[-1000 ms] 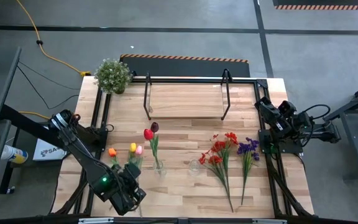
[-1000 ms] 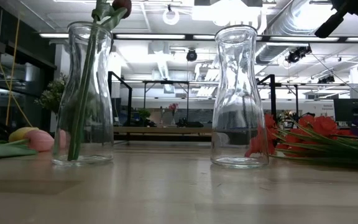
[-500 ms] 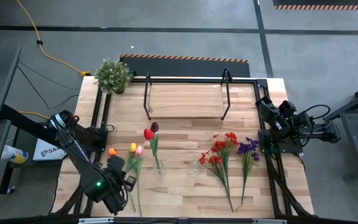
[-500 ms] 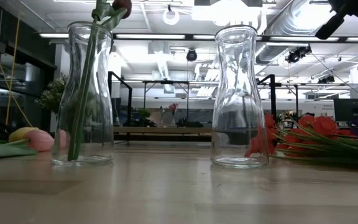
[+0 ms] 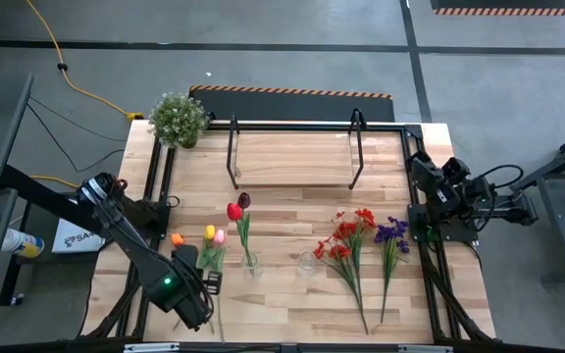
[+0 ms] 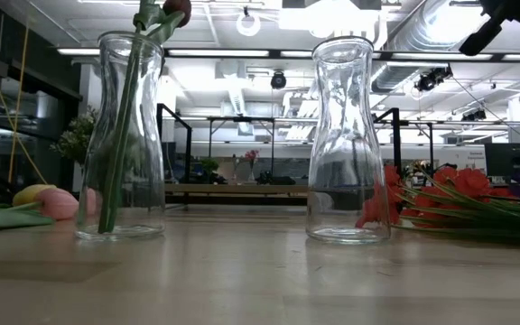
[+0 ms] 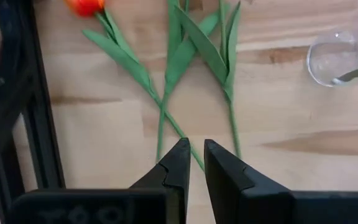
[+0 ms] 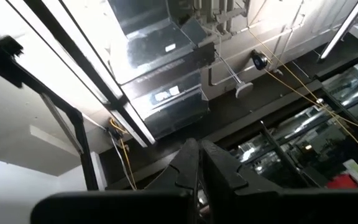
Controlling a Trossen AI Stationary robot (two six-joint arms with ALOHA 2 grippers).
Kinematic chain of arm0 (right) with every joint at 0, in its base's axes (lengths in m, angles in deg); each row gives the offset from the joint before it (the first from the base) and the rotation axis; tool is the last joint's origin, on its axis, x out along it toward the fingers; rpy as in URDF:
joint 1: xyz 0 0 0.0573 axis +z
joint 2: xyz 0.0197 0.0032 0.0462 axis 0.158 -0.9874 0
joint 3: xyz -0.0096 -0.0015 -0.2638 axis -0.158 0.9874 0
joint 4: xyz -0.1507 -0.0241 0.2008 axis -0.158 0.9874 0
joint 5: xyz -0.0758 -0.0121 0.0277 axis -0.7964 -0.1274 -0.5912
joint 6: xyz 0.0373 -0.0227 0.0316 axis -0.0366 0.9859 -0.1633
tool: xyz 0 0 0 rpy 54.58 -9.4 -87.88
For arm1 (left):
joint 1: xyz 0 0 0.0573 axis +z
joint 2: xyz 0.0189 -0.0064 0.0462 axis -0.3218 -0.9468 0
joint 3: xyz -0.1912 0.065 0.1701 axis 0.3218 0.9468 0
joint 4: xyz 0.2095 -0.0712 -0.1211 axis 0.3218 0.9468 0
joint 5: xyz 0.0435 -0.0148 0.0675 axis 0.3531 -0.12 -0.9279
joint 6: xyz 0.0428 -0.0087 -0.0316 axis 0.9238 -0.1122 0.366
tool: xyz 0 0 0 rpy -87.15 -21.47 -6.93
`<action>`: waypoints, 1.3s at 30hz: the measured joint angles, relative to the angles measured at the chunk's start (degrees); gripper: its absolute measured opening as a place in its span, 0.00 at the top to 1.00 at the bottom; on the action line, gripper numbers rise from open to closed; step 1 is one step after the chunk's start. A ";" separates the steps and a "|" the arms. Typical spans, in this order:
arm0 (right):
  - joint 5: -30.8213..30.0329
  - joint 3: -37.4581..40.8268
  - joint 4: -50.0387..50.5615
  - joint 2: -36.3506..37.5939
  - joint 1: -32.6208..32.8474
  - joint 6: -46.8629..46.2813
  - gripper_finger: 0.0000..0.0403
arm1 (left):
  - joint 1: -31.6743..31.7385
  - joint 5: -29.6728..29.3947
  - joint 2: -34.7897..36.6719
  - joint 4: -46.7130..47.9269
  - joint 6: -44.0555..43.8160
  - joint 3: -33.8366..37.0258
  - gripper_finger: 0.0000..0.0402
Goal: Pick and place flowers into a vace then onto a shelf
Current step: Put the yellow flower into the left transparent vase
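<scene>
Two tulips, one red (image 5: 232, 211) and one maroon (image 5: 244, 200), stand with their stems in a clear glass vase (image 5: 252, 264) near the middle of the plank table (image 5: 282, 299). Just left of it, an orange tulip (image 5: 177, 238), a yellow tulip (image 5: 210, 232) and a pink tulip (image 5: 220, 236) lie flat, their green stems (image 7: 166, 93) crossing. The left gripper (image 7: 193, 158) hovers above those stems at the table's near left, its fingers narrowly apart with nothing between them. A second, empty vase (image 5: 307, 264) stands right of the first; beyond it lie red sprays (image 5: 346, 237) and purple sprays (image 5: 391, 233). The shelf (image 5: 292, 157) sits at the far side, bare, a potted plant (image 5: 178, 119) at the far left corner. The right gripper (image 8: 199, 163), fingers pressed together, waits at the right edge, pointing up at the ceiling.
</scene>
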 joint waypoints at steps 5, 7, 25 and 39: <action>3.47 0.00 -2.15 0.00 -0.01 -3.25 0.97 | 0.91 3.75 -0.42 -1.31 -0.63 0.00 0.79; 6.03 0.00 -2.05 0.00 -0.01 -4.34 0.97 | 1.11 5.29 -0.62 -1.43 -0.66 0.04 0.79; 13.26 0.00 -1.50 0.00 -0.01 -11.03 0.97 | 1.11 11.45 -5.57 -1.62 -1.97 2.96 0.79; 13.25 0.00 -1.50 0.00 -0.02 -11.00 0.97 | 1.11 7.91 -5.57 -3.02 -2.15 3.23 0.72</action>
